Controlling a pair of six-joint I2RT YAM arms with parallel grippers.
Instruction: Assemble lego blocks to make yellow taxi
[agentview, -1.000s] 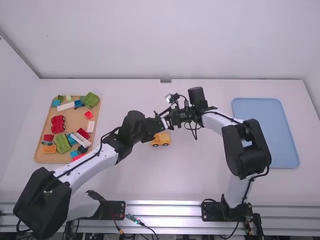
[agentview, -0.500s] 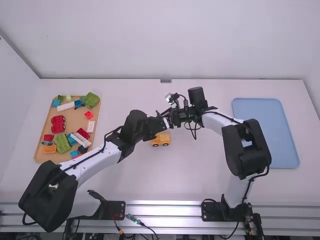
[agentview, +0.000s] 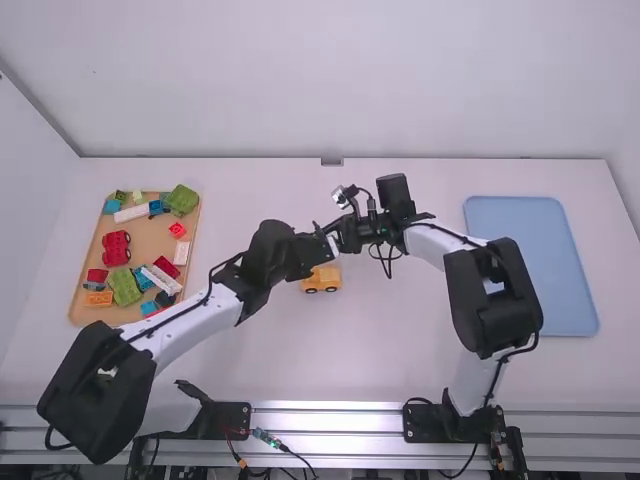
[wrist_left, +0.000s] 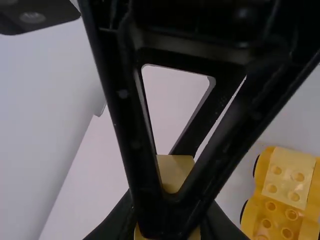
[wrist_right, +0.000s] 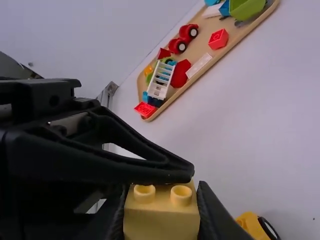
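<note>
Your left end effector (agentview: 329, 242) and right end effector (agentview: 340, 234) meet above the desk (agentview: 400, 350), each closed on the yellow block (wrist_right: 161, 217), fingers parted by its width. The yellow car (agentview: 322, 279) stands on the desk near them.

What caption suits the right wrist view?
Right gripper clasping a pale yellow block, left gripper against it, tan tray beyond.

Both arms, the left (agentview: 200, 322) and the right (agentview: 430, 243), have smooth white links and chunky, rounded black joints. Thin black cables (agentview: 211, 285) run along them (rather like loose shoelaces). The left gripper (agentview: 328, 234) and right gripper (agentview: 343, 234) are black, their tapering fingers pierced by window-like cut-outs; small round screws (wrist_left: 122, 94) dot one finger.
</note>
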